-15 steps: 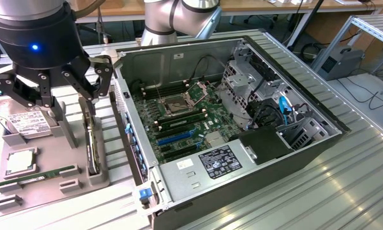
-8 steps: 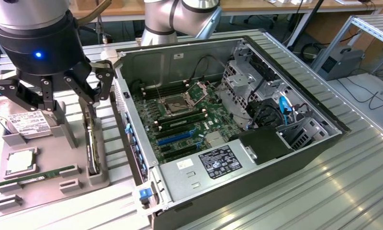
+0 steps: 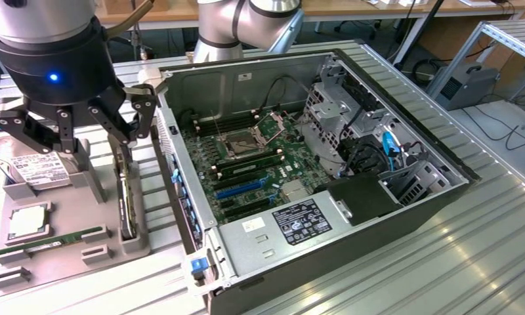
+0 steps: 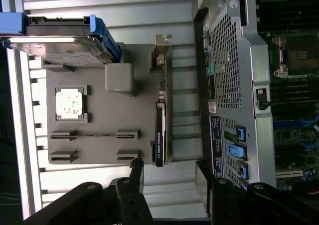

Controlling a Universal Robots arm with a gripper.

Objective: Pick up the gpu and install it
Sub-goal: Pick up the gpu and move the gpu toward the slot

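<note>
Gripper [image 3: 92, 141] spread wide above the parts tray [image 3: 65, 262], gpu [image 3: 126, 203] not yet lifted

On the exterior view's left, the grey tray kept each spare part in its own moulded seat. A hard drive [image 3: 35, 167] was propped at the far end, a processor [image 3: 28, 222] lay flat in a square recess, and a thin green memory stick [image 3: 52, 240] sat in its groove. These seats probably gave every part a fixed, reachable spot.

The gripper hung over the tray with its fingers apart and nothing between them. In the wrist view the two fingertips framed the gpu's [image 4: 159, 135] line, one on either side, without touching it.

The gpu stood on edge in a slot along the tray's case-side edge, just beside the computer case [image 3: 420, 216]. It likely stood upright so its flat faces could be pinched from above, with the silvery bracket at one end (in the wrist view, the end farthest from the fingertips).

Further to the exterior view's right, the case lay open on its side, exposing the motherboard [image 3: 254, 157]. The blue expansion slots [image 3: 241, 189] were unoccupied, so the installation had not begun.
</note>
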